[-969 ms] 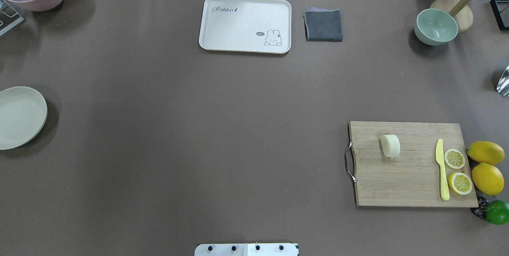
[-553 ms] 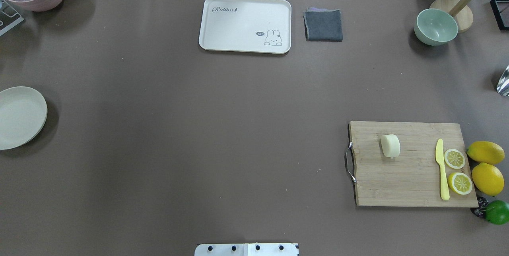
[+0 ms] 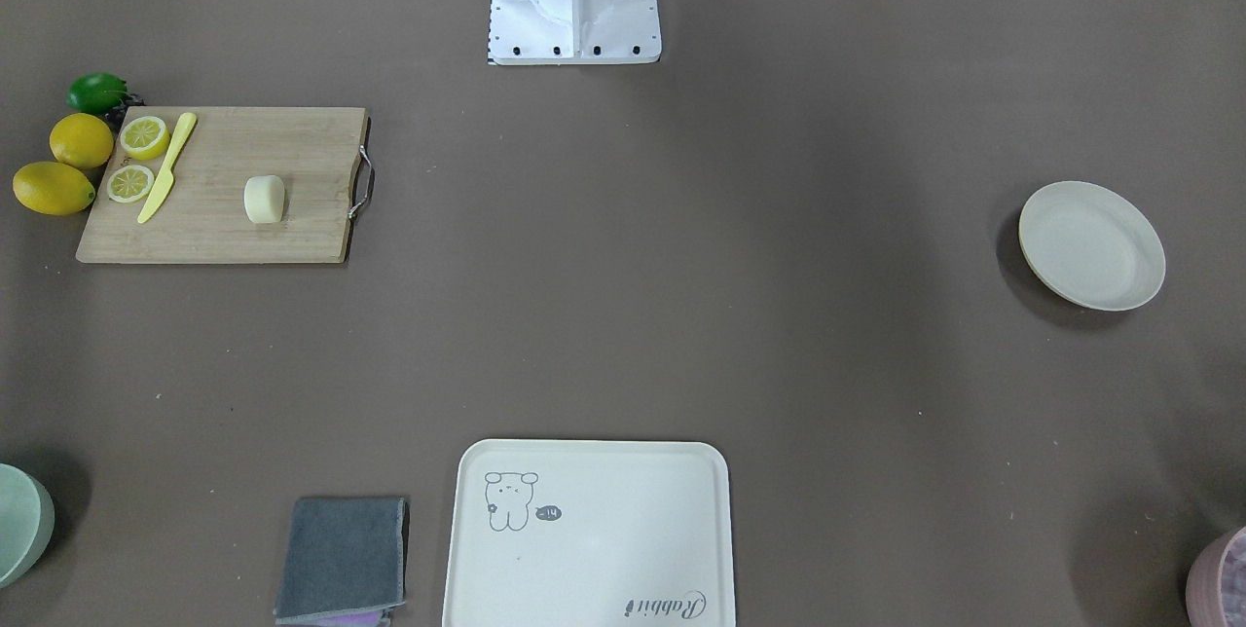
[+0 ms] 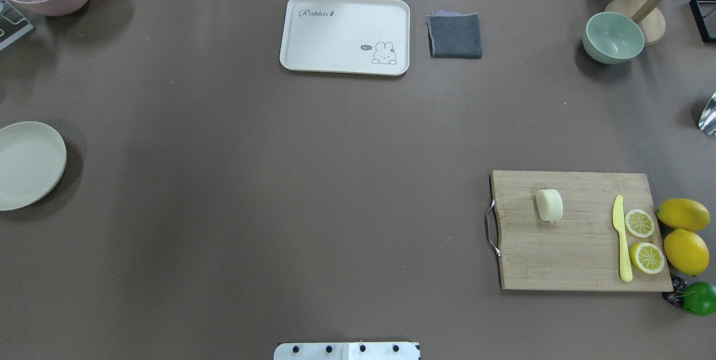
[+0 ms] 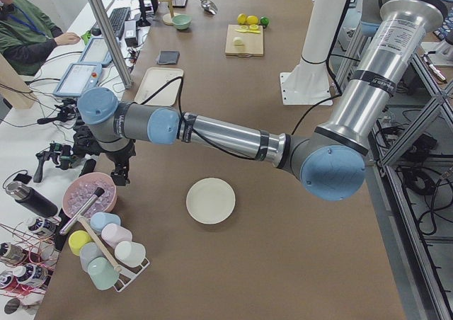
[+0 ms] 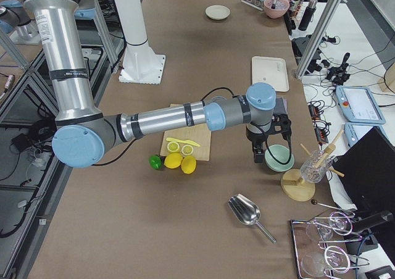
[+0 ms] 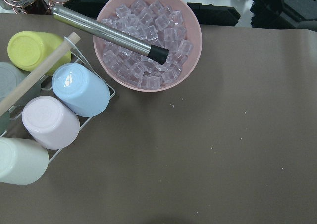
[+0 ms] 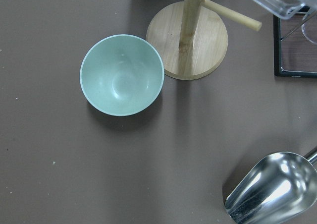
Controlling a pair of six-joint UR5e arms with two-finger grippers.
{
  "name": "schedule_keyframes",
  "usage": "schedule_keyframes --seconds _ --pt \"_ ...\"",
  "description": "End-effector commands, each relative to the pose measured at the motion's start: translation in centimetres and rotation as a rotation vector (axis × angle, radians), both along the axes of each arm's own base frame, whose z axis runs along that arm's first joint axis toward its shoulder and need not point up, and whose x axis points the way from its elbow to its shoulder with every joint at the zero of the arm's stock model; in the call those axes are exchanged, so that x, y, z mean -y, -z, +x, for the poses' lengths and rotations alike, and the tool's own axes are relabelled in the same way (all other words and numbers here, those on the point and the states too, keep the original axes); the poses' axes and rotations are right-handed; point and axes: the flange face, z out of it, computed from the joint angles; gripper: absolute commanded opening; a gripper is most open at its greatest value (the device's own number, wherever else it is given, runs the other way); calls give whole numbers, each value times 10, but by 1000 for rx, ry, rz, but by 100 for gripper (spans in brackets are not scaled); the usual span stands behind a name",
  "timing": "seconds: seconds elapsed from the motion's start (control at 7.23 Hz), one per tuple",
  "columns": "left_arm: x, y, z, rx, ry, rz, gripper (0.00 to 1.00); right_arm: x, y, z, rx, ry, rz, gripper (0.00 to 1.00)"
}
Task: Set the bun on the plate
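Note:
The bun [image 4: 549,204] lies on the left part of a wooden cutting board [image 4: 576,259] at the table's right; it also shows in the front view [image 3: 264,199] and far off in the left side view [image 5: 238,42]. The plate [image 4: 28,164] rests empty at the table's left edge [image 3: 1090,244] [image 5: 211,200] [image 6: 218,12]. My left gripper [image 5: 122,170] hangs beside a pink bowl of ice, well beyond the plate. My right gripper [image 6: 259,152] hangs by a green bowl, past the board. Both show only in side views, and both are open.
On the board lie a yellow knife [image 4: 621,240] and two lemon slices [image 4: 639,223]; lemons [image 4: 683,214] and a lime [image 4: 699,297] sit beside it. A cream tray [image 4: 345,34], grey cloth [image 4: 455,35], green bowl [image 4: 613,37], ice bowl [image 7: 148,38], cup rack [image 7: 54,110] and metal scoop [image 8: 272,189] ring the table.

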Motion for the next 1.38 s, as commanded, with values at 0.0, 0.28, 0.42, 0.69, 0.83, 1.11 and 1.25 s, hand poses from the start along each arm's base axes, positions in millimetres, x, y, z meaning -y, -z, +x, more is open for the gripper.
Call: schedule_keyframes --seconds 0.0,0.28,0.42,0.69,0.83,1.11,1.25 --pt "4 7 28 4 -42 29 98 0 2 0 -6 2 18 100" --pt "5 4 43 59 -57 113 98 1 6 -6 6 7 35 100" --pt "-8 -21 65 78 -88 128 98 1 5 -10 4 14 34 100" --pt "-40 -72 93 80 -211 181 98 1 6 -10 1 13 39 100" --pt "-50 -86 92 82 -230 188 98 0 5 -10 1 13 38 100" --pt "-80 -124 98 90 -298 262 97 -1 6 -10 0 14 39 100" --pt "-91 -138 104 96 -365 301 97 -1 6 -12 0 17 39 100"
